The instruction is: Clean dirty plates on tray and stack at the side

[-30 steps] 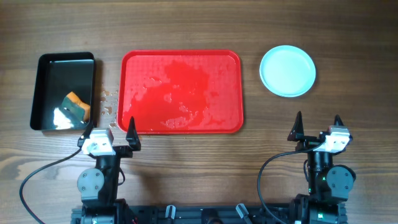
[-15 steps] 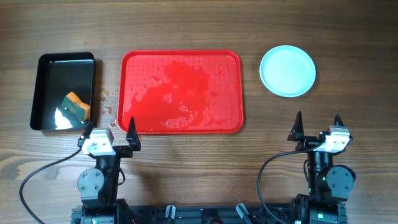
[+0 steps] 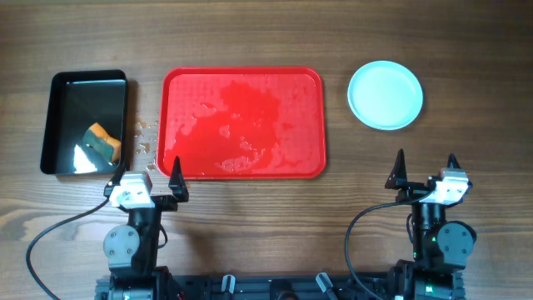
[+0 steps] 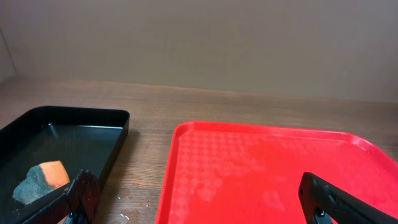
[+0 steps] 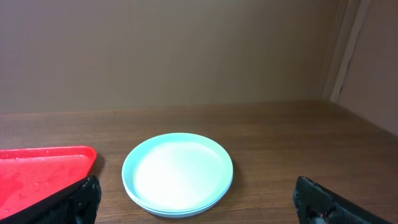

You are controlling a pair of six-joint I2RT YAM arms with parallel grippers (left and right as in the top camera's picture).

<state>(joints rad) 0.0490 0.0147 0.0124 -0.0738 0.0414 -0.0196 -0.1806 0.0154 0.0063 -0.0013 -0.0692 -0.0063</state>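
Well, the pale mint, smooth round plates (image 3: 385,95) sit stacked on the wood-grain table (image 3: 250,33), well right of the big red rectangular plastic tray (image 3: 291,150), whose pebbled floor is bare but glistens with puddles (image 3: 241,125), so the job looks about done. The left fingers (image 3: 176,177) and the right fingers (image 3: 398,171) both stand spread wide, holding nothing, on the robot's side of the table. From here, I'd worry that slick plates could slip from a pinch if lifted, and that drops (image 3: 146,133) beside the glossy black rectangular pan (image 3: 88,75) holding a soggy orange sponge (image 3: 102,143) could soak the wood.
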